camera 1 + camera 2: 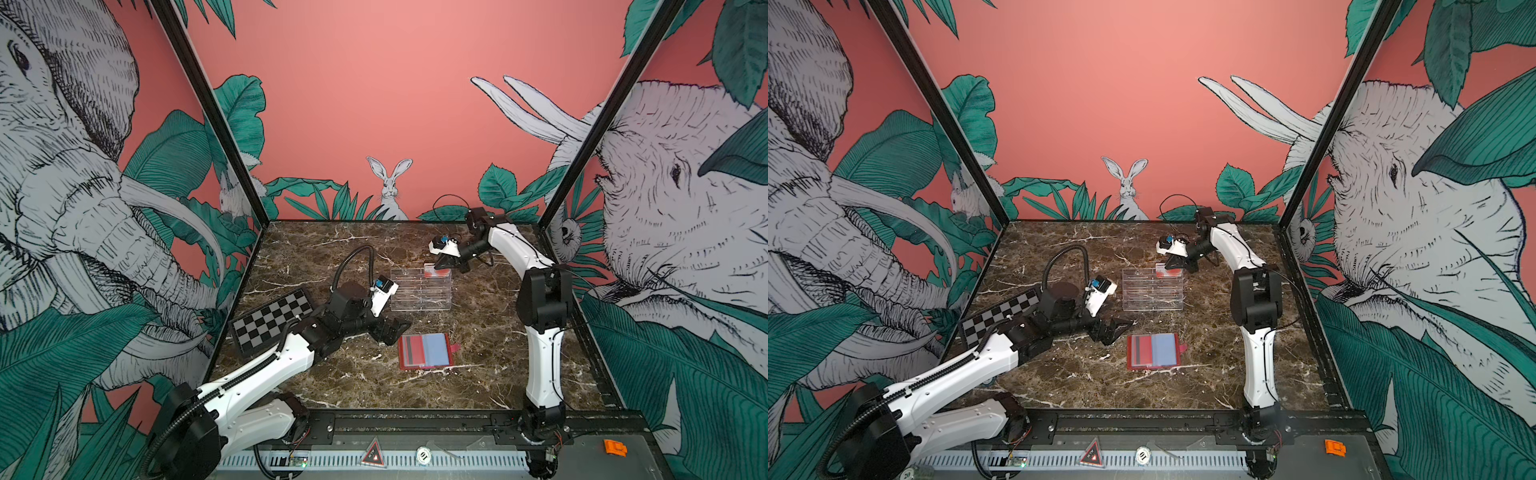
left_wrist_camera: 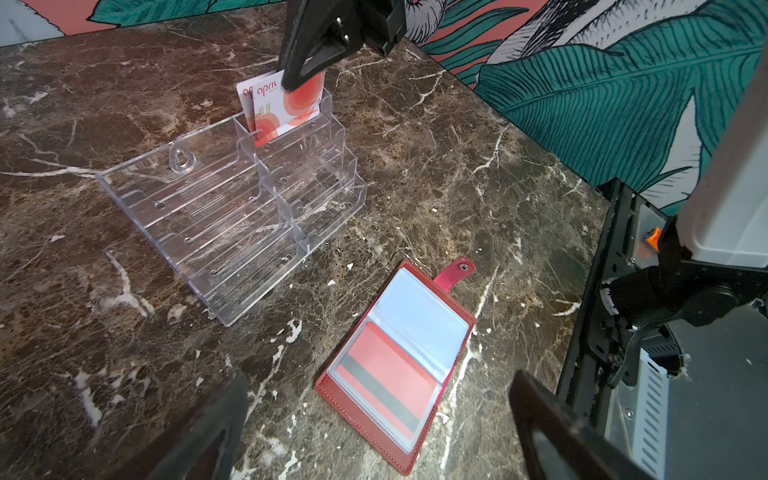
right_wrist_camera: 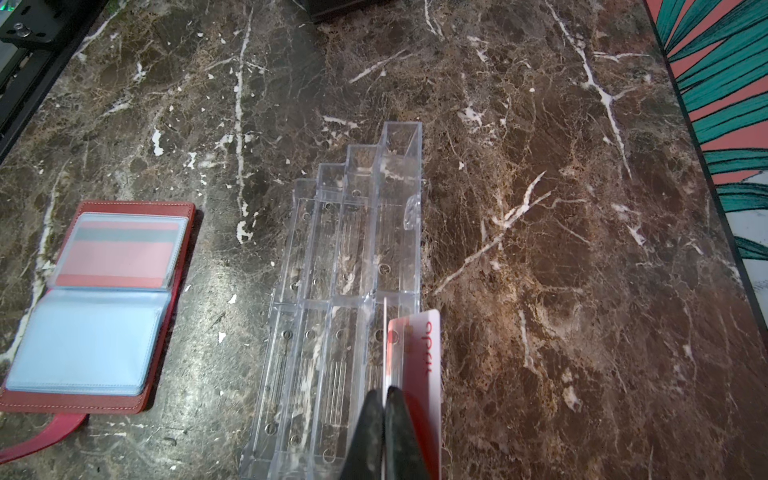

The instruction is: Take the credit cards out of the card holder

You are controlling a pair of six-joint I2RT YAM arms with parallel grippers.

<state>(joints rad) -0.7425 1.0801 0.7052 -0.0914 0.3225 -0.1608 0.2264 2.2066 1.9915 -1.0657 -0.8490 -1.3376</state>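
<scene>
Card holder (image 1: 424,351) lies open and flat on the surface (image 1: 332,386), nearer the front edge than the clear acrylic stand (image 1: 419,293) and apart from it. Its clear sleeves contain the red card (image 1: 411,351) with a grey stripe and the pale blue card (image 1: 436,348). Standing upright in the stand's rearmost tier, toward the right edge, is the white card (image 2: 286,104) with a red-orange circle. Pinched closed on its top edge is the right gripper (image 2: 289,84). Spread wide and holding nothing, the left gripper (image 1: 398,332) hangs just beside the holder's left side.

Open tabletop (image 2: 374,249) lies between the clear stand (image 2: 216,208) and the card holder (image 2: 361,415).
</scene>
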